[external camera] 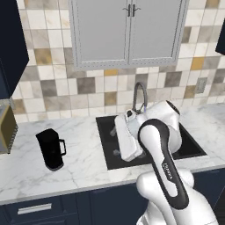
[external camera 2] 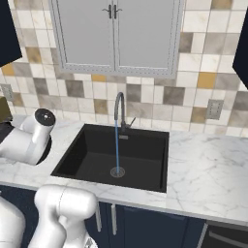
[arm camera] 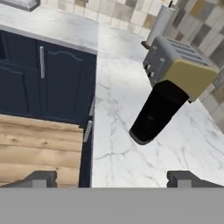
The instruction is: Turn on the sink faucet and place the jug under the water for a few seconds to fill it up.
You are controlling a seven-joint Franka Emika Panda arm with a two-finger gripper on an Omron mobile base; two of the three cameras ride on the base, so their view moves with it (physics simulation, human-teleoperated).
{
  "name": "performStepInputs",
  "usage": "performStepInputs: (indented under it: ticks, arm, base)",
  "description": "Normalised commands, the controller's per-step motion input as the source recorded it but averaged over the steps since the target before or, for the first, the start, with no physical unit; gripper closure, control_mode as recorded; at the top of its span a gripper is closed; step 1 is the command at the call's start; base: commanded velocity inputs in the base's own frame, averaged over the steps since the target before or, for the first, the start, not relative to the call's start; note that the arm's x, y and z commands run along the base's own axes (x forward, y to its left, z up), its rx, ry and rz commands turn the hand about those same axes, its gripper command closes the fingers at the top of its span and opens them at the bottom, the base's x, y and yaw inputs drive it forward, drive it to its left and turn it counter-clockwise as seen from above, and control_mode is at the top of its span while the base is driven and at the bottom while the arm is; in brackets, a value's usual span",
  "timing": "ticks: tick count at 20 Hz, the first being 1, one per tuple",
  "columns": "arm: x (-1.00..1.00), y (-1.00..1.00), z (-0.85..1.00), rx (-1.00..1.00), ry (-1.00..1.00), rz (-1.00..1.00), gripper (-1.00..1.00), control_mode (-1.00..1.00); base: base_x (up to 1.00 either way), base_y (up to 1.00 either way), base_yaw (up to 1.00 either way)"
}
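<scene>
the sink (external camera 2: 145, 133) is set into the counter (external camera 2: 208, 169), with the sink faucet (external camera 2: 119, 110) at its back rim and the water (external camera 2: 116, 147) falling from the spout onto the drain (external camera 2: 117, 171). the jug (external camera: 51, 149) stands on the counter left of the sink — well apart from it. in the hand view, the toaster (arm camera: 181, 70) stands just behind the jug.

Home kitchen, rendered. Evidence: rectangular black sink basin (external camera 2: 97, 160) set into a white marble tabletop (external camera 2: 208, 169), grey metal gooseneck faucet (external camera 2: 118, 109) running a thin blue water stream (external camera 2: 116, 145), patchwork beige-and-grey tile backsplash (external camera 2: 193, 97), grey double-door wall cabinet (external camera 2: 116, 34), navy base cabinets (external camera: 48, 206), silver slot toaster (arm camera: 175, 61), matte black jug (external camera: 50, 149).
</scene>
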Motion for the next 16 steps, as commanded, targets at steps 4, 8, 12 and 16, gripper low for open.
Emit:
performStepInputs:
  ticks: [4,8,12,16]
  arm:
    - [0.42,0.81,-0.26,0.00,0.13,0.01,-1.00,-1.00]
    - [0.52,0.67,-0.25,0.00,0.11,0.01,-1.00,-1.00]
    - [0.65,0.16,-0.16,0.03,0.08,0.00,-1.00,-1.00]
    - [0.60,0.03,-0.07,0.03,0.04,0.00,-1.00,-1.00]
  base:
    - [0.00,0.00,0.00]
    - [0.00,0.00,0.00]
    - [0.00,0.00,0.00]
    - [0.00,0.00,0.00]
